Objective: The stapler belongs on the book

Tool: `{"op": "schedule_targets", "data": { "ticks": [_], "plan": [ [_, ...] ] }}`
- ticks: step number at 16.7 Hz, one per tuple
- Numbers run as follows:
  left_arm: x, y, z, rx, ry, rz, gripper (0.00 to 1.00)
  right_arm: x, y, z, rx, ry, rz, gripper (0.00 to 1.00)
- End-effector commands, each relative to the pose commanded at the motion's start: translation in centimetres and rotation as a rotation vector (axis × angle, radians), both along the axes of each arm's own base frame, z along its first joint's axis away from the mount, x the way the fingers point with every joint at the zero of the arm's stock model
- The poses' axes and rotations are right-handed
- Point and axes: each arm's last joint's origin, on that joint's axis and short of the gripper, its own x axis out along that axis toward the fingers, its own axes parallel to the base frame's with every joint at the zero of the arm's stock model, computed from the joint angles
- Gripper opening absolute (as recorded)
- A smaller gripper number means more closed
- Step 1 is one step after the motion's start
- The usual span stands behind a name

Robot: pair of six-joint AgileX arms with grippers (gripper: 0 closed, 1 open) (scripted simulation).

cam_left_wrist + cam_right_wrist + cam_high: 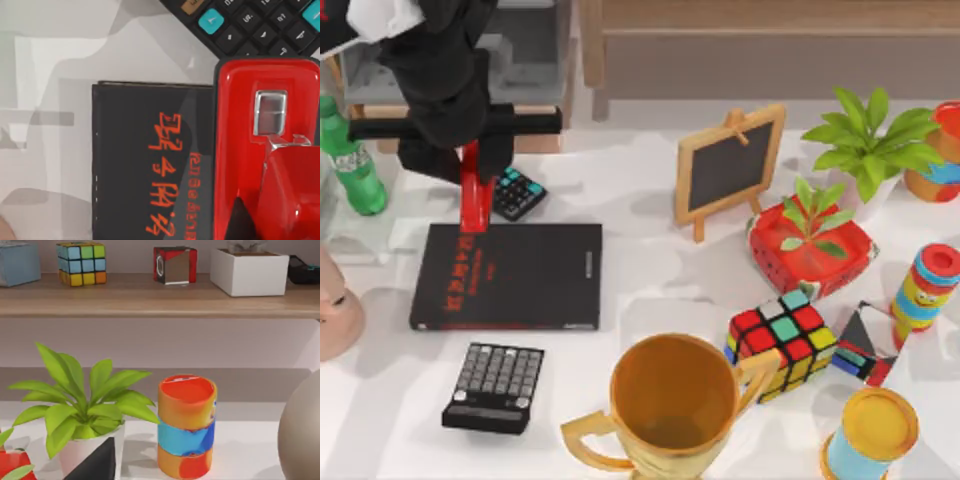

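Observation:
The long red stapler (474,197) hangs lengthwise from my left gripper (470,158), which is shut on it at the table's back left. The stapler's near end reaches over the far edge of the black book (520,280), near the book's left corner, above the red lettering. The book lies flat on the table. In the left wrist view the stapler (267,150) shows its metal plate, held above the book's cover (135,165). I cannot tell if the stapler touches the book.
A black calculator with teal keys (518,192) lies just behind the book, and a second calculator (495,387) lies in front. A green bottle (350,160) stands far left. A gold cup (670,405), a puzzle cube (782,340) and a small chalkboard (728,165) stand to the right.

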Motion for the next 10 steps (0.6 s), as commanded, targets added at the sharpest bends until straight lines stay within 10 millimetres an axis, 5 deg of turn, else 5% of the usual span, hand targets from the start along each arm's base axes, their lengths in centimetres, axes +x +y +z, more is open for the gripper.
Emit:
{"op": "schedule_targets", "data": {
  "ticks": [4, 10],
  "plan": [
    [-1.8, -2.3, -2.9, 0.028, 0.069, -0.037, 0.00, 0.0, 0.0, 0.0, 0.000, 0.000, 0.000, 1.00],
    [-1.9, -2.3, -3.1, 0.030, 0.075, -0.038, 0.00, 0.0, 0.0, 0.0, 0.000, 0.000, 0.000, 1.00]
  ]
}}
